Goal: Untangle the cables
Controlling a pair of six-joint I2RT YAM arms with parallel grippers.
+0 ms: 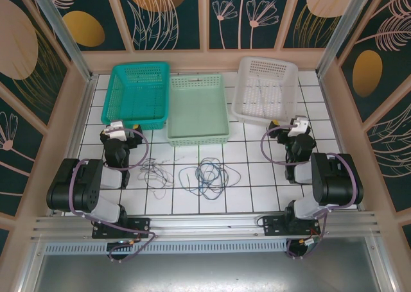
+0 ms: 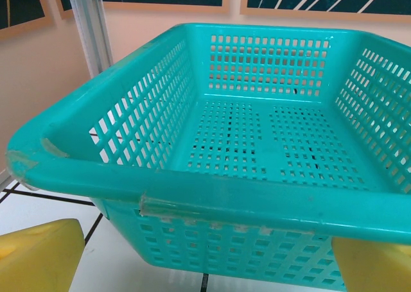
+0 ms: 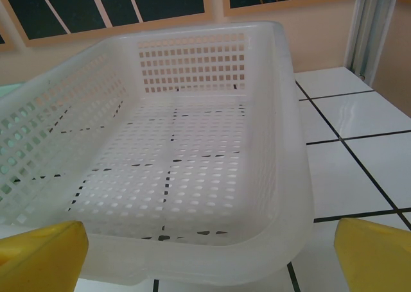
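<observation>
Left gripper (image 1: 122,128), jaws wide, empty, left of green basket (image 1: 198,109); cables (image 1: 202,175), a loose tangle just in front of that basket, best pinched on separate outer loops and drawn apart slowly; right gripper (image 1: 292,124), jaws wide, empty, right of it.

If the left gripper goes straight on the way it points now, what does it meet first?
The left gripper would probably meet the near wall of the teal basket first.
</observation>
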